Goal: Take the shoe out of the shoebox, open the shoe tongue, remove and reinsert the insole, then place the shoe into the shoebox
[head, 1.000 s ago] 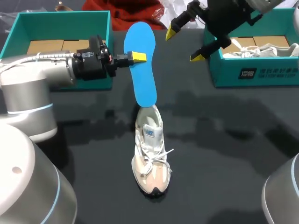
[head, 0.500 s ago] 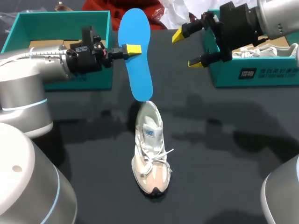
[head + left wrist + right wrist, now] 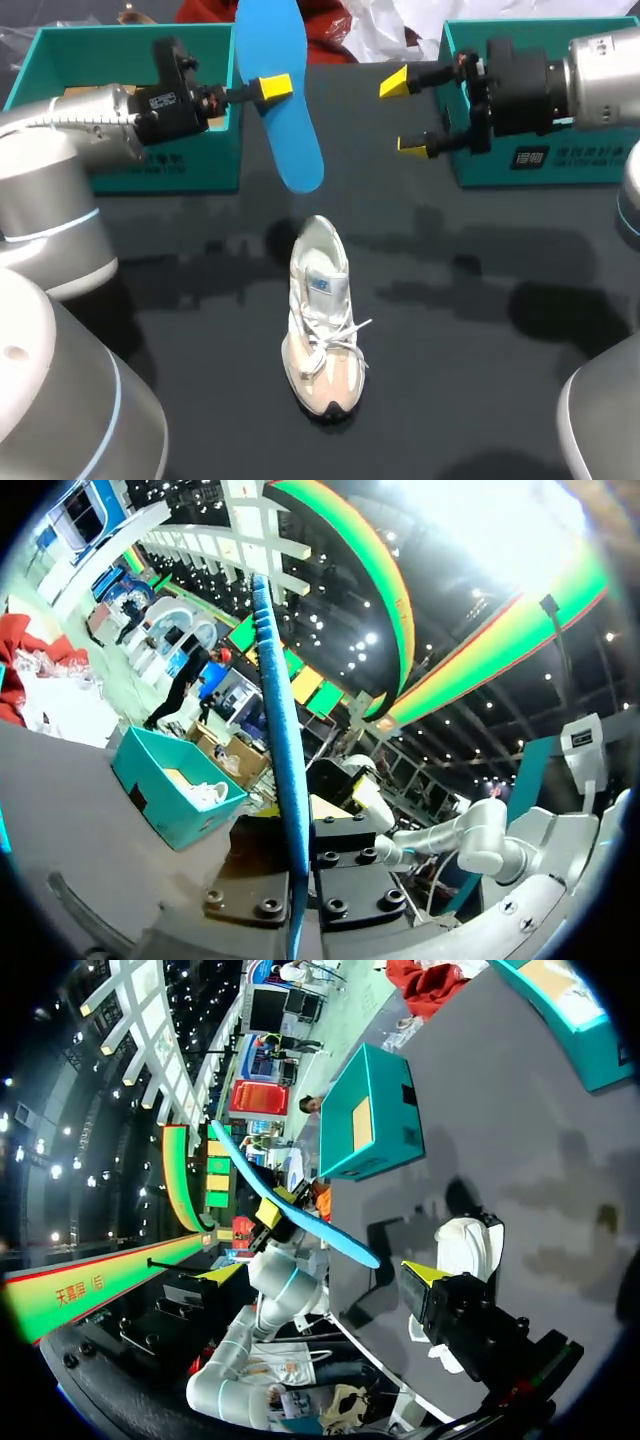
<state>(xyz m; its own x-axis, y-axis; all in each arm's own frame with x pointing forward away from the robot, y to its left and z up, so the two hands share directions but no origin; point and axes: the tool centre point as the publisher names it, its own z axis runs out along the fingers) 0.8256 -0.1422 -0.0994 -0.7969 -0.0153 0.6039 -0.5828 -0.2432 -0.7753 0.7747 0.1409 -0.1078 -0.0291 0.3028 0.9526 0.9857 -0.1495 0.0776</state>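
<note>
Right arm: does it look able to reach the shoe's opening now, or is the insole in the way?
Probably yes. The right hand is open and empty, the left hand holds the insole clear above the shoe, and nothing stands between right hand and shoe.

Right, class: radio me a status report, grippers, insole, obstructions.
Left gripper shut on insole, held above shoe, apart. Right gripper open, empty, near the right shoebox. Nothing between insole and shoe.
</note>
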